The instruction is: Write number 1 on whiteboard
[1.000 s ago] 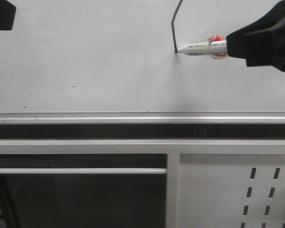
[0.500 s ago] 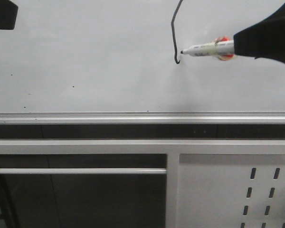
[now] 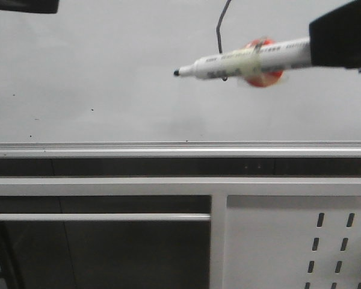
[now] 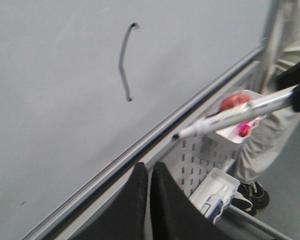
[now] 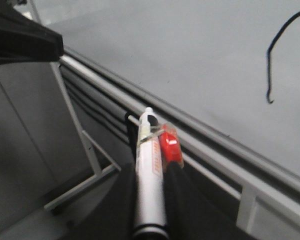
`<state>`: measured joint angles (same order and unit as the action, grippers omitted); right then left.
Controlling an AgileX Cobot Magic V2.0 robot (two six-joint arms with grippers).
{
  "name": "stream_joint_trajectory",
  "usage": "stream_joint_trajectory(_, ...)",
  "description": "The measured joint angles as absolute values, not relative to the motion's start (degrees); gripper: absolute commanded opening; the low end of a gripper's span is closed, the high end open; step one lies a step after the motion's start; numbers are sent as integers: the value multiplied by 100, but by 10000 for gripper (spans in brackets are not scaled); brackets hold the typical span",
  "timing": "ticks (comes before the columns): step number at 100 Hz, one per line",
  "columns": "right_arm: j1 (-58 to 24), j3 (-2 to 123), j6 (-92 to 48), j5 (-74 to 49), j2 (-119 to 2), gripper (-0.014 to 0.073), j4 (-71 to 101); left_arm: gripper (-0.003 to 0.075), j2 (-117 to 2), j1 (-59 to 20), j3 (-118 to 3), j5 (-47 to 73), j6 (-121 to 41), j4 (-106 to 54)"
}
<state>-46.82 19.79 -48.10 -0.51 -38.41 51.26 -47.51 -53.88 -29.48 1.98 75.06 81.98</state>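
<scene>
The whiteboard (image 3: 108, 72) is a glossy pale grey panel with a silver rail (image 3: 168, 147) along its near edge. The number 1 (image 3: 219, 27) is a thin black curved stroke, partly behind the marker in the front view; it shows whole in the left wrist view (image 4: 123, 62) and partly in the right wrist view (image 5: 270, 60), with a small hook at its end. My right gripper (image 5: 151, 185) is shut on a white marker (image 3: 246, 60) with a red piece taped to it (image 3: 262, 72), held off the board. My left gripper (image 4: 149, 172) is shut and empty, near the rail.
Below the rail, a grey perforated metal panel (image 3: 301, 241) and a horizontal bar (image 3: 102, 217) sit under the board. The left wrist view shows a white tray with a bottle (image 4: 214, 192), a person's legs (image 4: 270, 120), and tiny dark specks mark the board (image 3: 91, 109).
The marker has lifted off the board and swung left and toward the camera, its tip now left of the stroke. The finished stroke with its hook stays. The left arm shifted at the top left.
</scene>
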Motion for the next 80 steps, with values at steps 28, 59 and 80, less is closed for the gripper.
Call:
stream_joint_trajectory(28,-4682,2661,-4810,-1012,-4405,-62,5165,239,-5074,-5388,-2948,-1100,6985,9007)
stream_joint_trajectory(59,-4682,3353,-4810,-1462,-5430,-62,5165,321,-5096,-5388,-2948,-1018,6147,9061)
stream_joint_trajectory(80,-4682,3690,-4795,-1533,-5621,-62,5165,321,-5180,-5388,-2905,-296,5143,9071)
